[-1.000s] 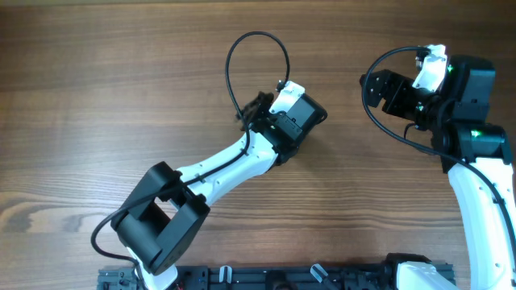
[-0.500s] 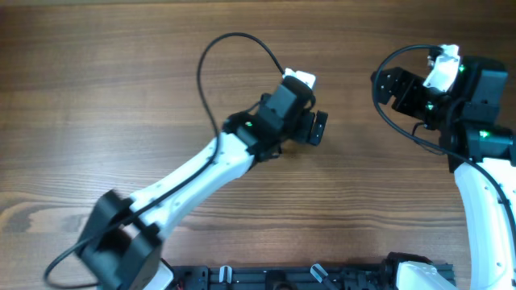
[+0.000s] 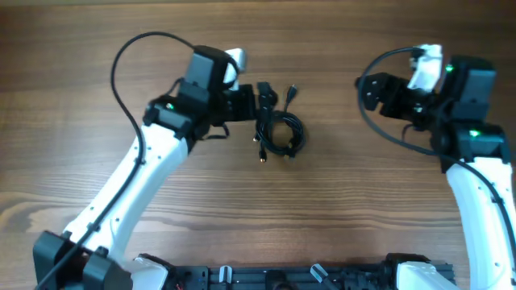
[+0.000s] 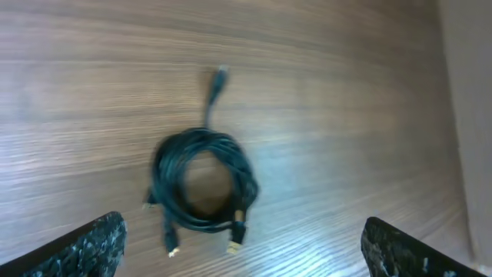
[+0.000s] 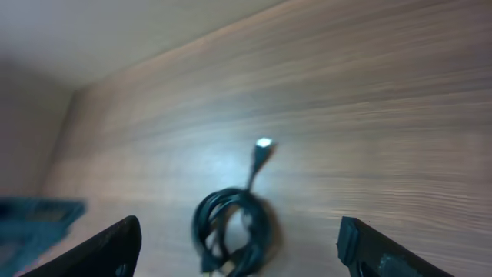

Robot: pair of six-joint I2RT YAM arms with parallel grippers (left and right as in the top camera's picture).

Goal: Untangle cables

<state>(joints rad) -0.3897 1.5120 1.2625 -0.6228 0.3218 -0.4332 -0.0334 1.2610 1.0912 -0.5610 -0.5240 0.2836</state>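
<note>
A bundle of black cables point(image 3: 280, 134) lies coiled on the wooden table, one plug point(image 3: 292, 92) sticking out toward the far side and gold-tipped plugs point(image 3: 262, 155) at its near side. My left gripper point(image 3: 263, 98) hovers just left of the coil, open and empty. In the left wrist view the coil point(image 4: 201, 181) lies ahead of the wide-apart fingers point(image 4: 86, 248), touching neither; my left gripper point(image 4: 246, 255) holds nothing. My right gripper point(image 3: 377, 87) stands open well to the right. In its own view the coil point(image 5: 234, 227) shows blurred between its spread fingertips point(image 5: 388, 248), farther off.
Each arm's own black supply cable loops above it: the left one point(image 3: 121, 60) at the back left, the right one point(image 3: 372, 121) near the right wrist. A black rail point(image 3: 282, 278) runs along the table's front edge.
The left arm swung left and its jaws opened, letting go of the cable bundle, which now lies on the table. The right gripper shifted slightly left and narrowed a little.
</note>
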